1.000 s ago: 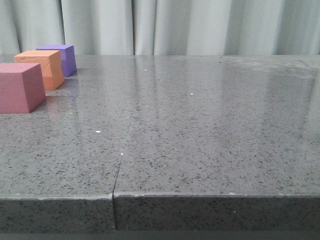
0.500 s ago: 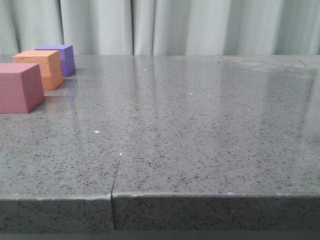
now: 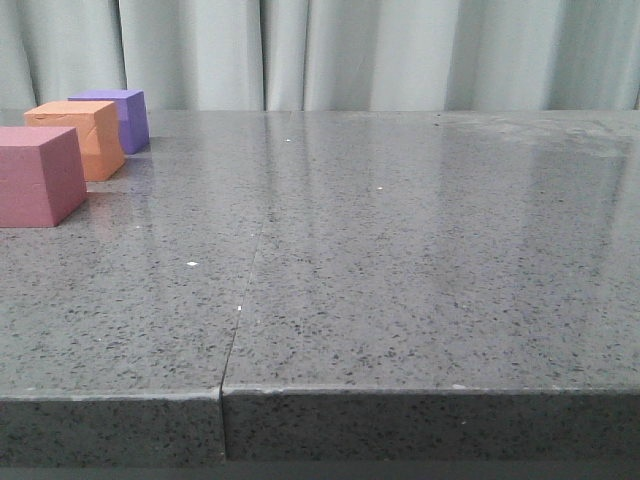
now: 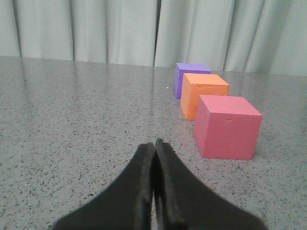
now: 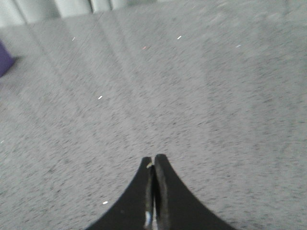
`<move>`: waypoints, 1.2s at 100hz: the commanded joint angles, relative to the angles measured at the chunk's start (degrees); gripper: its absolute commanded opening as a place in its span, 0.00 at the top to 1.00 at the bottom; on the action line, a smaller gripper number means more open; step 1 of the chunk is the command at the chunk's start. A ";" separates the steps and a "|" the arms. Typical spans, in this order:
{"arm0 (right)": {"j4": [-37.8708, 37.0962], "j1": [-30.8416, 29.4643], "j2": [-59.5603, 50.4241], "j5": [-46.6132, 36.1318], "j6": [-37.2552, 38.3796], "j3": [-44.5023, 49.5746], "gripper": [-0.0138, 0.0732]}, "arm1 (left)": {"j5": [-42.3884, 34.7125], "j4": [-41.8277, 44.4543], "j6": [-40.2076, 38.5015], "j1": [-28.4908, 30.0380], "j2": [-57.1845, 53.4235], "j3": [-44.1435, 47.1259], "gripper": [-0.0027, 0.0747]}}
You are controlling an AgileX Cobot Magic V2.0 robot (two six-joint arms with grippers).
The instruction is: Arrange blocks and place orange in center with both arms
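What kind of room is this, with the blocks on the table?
Probably a robot test room, not a home. A bare speckled grey table stands before a plain pale curtain. Only three foam blocks sit on it: pink, orange and purple.

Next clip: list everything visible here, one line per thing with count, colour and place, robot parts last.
Pink-red foam cube: one, pink-red, far left of the table, nearest of the row.
Orange foam cube: one, orange, middle of the row, behind the pink-red one.
Purple foam cube: one, purple, farthest of the row.
Speckled stone table: one, grey, with a seam running front to back.
Pleated curtain: one, pale grey-green, behind the table.
Left gripper: one, black, shut, holding nothing.
Right gripper: one, black, shut, holding nothing.
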 commanded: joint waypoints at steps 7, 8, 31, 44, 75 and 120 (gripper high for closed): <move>-3.31 -5.69 -5.38 -8.96 -0.51 3.11 0.91 | -4.13 -0.46 -0.54 -0.01 -1.89 2.73 0.99; -3.39 -5.99 -5.66 -9.27 -0.51 3.60 0.91 | -4.13 -0.46 -0.54 -0.01 -1.89 2.73 0.99; -3.32 -14.11 -14.32 -13.14 -2.55 12.11 0.91 | -4.13 -0.46 -0.54 -0.01 -1.89 2.73 0.99; -0.29 -16.22 -18.10 -13.34 -7.36 15.42 0.91 | -4.13 -0.46 -0.54 -0.01 -1.89 2.73 0.99; 1.81 -16.28 -26.95 -17.18 -12.84 23.01 0.91 | -4.13 -0.46 -0.54 -0.01 -1.89 2.73 0.99; 1.56 -16.28 -33.12 -15.87 -12.76 23.81 0.91 | -4.13 -0.46 -0.54 -0.01 -1.89 2.73 0.99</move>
